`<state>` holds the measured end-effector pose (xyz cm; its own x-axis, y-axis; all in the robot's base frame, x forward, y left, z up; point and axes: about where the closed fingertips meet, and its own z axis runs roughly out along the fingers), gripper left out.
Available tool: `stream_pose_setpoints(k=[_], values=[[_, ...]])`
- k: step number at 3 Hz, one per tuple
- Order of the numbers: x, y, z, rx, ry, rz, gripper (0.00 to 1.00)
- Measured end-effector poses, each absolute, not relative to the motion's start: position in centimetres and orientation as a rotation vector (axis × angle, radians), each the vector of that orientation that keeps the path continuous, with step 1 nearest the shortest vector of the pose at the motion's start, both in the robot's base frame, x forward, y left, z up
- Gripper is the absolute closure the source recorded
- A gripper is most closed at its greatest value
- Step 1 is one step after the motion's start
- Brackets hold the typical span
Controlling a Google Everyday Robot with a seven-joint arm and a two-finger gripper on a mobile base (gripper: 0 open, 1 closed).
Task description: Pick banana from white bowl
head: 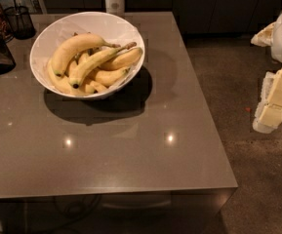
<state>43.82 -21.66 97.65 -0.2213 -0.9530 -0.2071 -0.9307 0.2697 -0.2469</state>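
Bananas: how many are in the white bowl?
6 at least, all in the white bowl: long slim banana diagonally on top, thick arched banana upper left, plump ones right and beneath. More may be hidden. The gripper is beside the table, far right.

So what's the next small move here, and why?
Probably carry the end effector across over the table toward the bowl, keeping above its rim. It hangs at the picture's right edge, over the floor beside the table, well away from the bowl. The banana, long and slim, lies on top of the pile, so an approach from above looks open.
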Motion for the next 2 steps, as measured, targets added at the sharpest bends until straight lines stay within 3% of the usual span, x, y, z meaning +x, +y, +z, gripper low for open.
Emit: stream_pose_setpoints(k=[2], values=[[44.21,-21.13,97.84,-1.748,2.226,-0.096,0.00]])
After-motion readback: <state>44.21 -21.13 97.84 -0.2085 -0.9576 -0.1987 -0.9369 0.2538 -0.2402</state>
